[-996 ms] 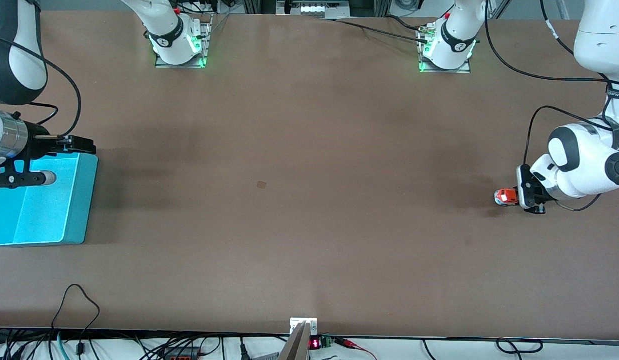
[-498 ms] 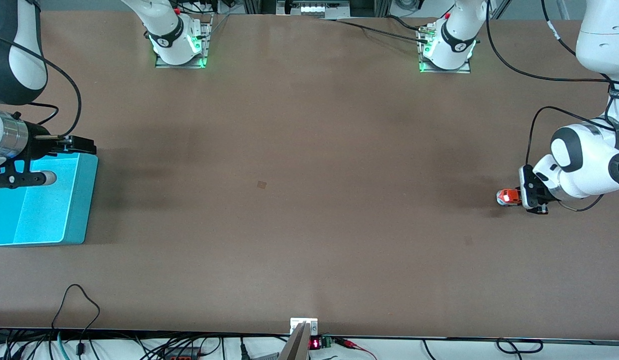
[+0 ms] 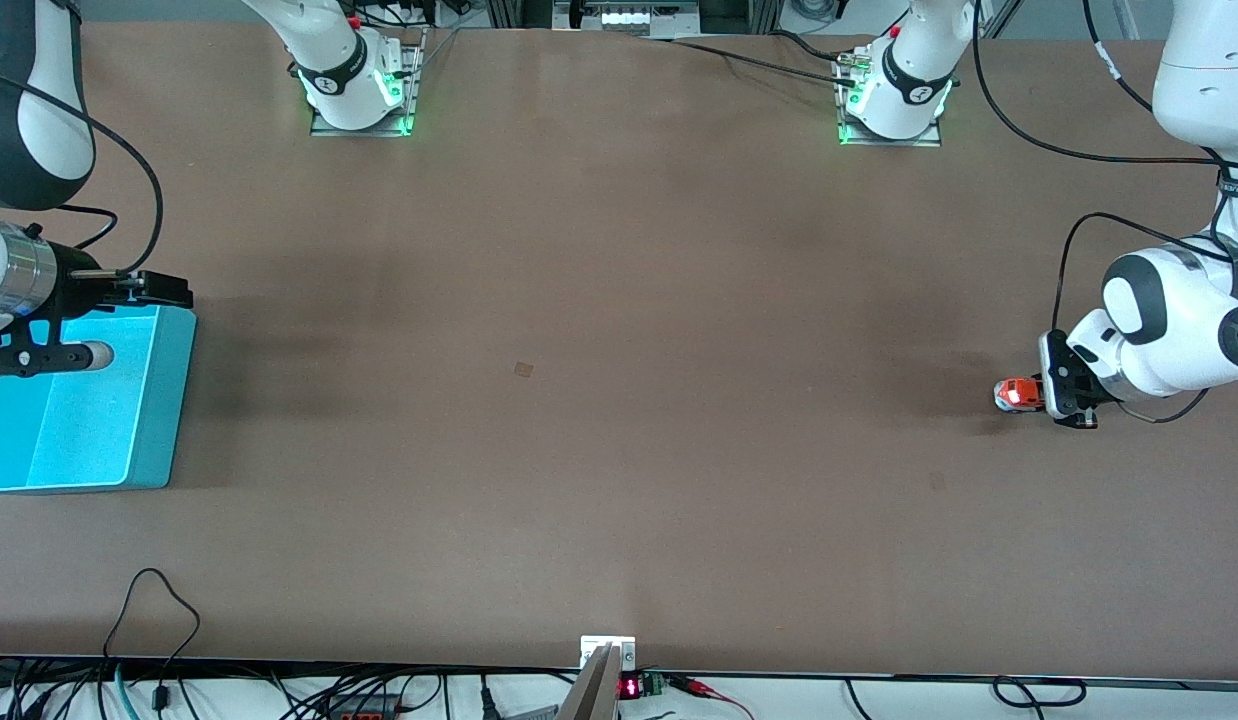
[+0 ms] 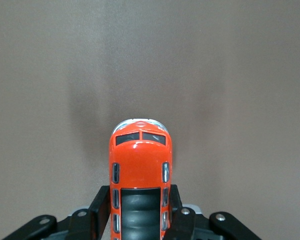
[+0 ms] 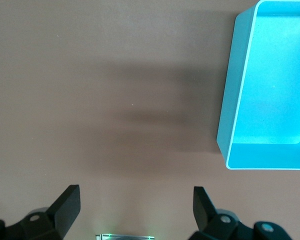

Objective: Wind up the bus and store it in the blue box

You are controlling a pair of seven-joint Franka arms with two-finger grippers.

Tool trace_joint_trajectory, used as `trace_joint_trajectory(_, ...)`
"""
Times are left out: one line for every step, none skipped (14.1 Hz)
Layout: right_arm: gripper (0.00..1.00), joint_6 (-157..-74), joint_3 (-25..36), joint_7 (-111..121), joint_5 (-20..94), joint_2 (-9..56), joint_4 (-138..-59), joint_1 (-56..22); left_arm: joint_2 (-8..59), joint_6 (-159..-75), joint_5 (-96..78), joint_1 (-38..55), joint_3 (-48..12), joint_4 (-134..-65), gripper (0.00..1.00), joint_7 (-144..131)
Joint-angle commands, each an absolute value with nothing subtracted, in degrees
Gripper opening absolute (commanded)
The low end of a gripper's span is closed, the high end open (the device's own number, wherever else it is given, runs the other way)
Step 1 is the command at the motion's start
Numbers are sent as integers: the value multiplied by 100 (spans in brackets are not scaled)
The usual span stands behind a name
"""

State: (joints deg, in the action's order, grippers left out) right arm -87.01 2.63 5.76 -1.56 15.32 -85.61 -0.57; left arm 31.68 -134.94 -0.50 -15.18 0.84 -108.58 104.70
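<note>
The small orange bus [image 3: 1016, 394] is at the left arm's end of the table, low at the tabletop; I cannot tell if its wheels touch. My left gripper [image 3: 1031, 396] is shut on the bus's sides, with its grey-white front sticking out ahead. The left wrist view shows the bus [image 4: 139, 160] between the left gripper's [image 4: 139, 202] black fingers [image 4: 101, 205]. The light-blue box [image 3: 164, 400] lies at the right arm's end. My right gripper [image 3: 69, 356] waits open and empty over the box's farther part. The right wrist view shows the box [image 5: 235, 100] beside the right gripper [image 5: 136, 205].
Both arm bases [image 3: 359, 95] [image 3: 894, 105] with green lights stand along the table's farther edge. A small dark mark [image 3: 523, 369] is on the brown tabletop [image 3: 619, 300] near the middle. Cables [image 3: 159, 600] lie at the edge nearest the front camera.
My left gripper has drawn the bus a little way toward the left arm's end of the table. The right arm and the box have not moved.
</note>
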Motion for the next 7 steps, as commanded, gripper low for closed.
trace_joint_trajectory(100,-8640,246,606,-62,1494,-8578,-9,3586,-13650,-97,-1600,79,-10670,100,10555)
trace_joint_trajectory(100,-8640,246,606,-62,1494,-8578,-9,3560,-13632,-105,-1600,79,-10670,100,10512)
trace_joint_trajectory(100,-8640,246,606,-62,1494,-8587,-9,3525,-13606,-105,-1600,70,-10626,100,10494)
trace_joint_trajectory(100,-8640,246,606,-62,1494,-8587,-9,3490,-13571,-114,-1600,70,-10565,100,10494)
trace_joint_trajectory(100,-8640,246,606,-62,1494,-8587,-9,3446,-13475,-114,-1591,62,-10547,100,10485)
trace_joint_trajectory(100,-8640,246,606,-62,1494,-8578,-9,3384,-13352,-114,-1591,53,-10495,100,10424)
trace_joint_trajectory(100,-8640,246,606,-62,1494,-8578,-9,3349,-13168,-114,-1591,53,-10468,100,10354)
